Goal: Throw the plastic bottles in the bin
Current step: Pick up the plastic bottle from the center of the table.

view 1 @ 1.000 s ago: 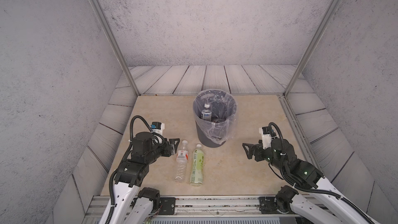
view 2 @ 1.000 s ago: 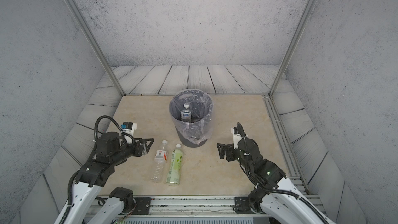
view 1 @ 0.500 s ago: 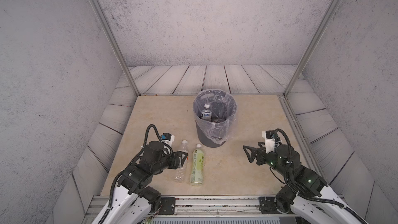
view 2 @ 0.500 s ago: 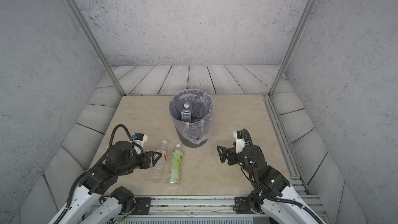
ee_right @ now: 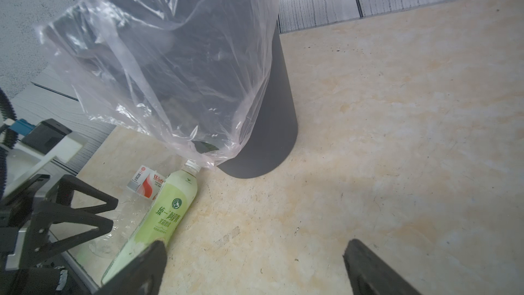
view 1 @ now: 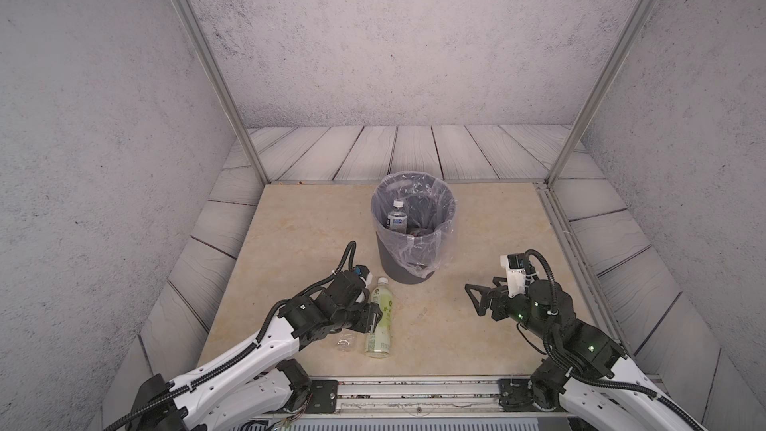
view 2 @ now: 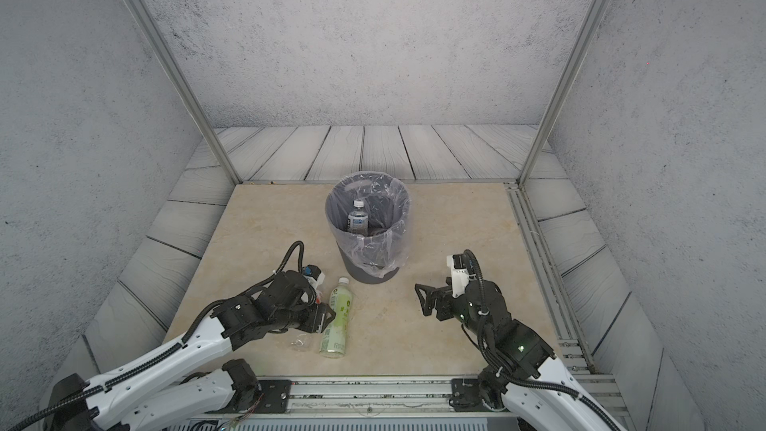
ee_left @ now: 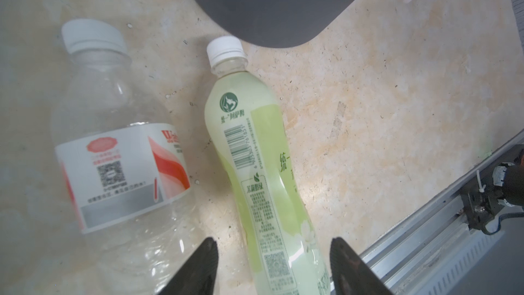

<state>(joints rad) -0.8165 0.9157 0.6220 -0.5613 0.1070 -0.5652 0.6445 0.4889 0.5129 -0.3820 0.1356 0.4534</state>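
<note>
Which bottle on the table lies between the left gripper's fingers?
The pale green bottle: fingers of the left gripper flank it. The clear red-labelled bottle lies outside them.

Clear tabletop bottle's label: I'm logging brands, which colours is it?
The label is red and white, clearest in left wrist view.

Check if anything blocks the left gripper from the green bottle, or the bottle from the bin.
Nothing visible does. The left gripper straddles the green bottle; the clear bottle lies beside it, outside the jaws. The bin stands beyond its cap.
</note>
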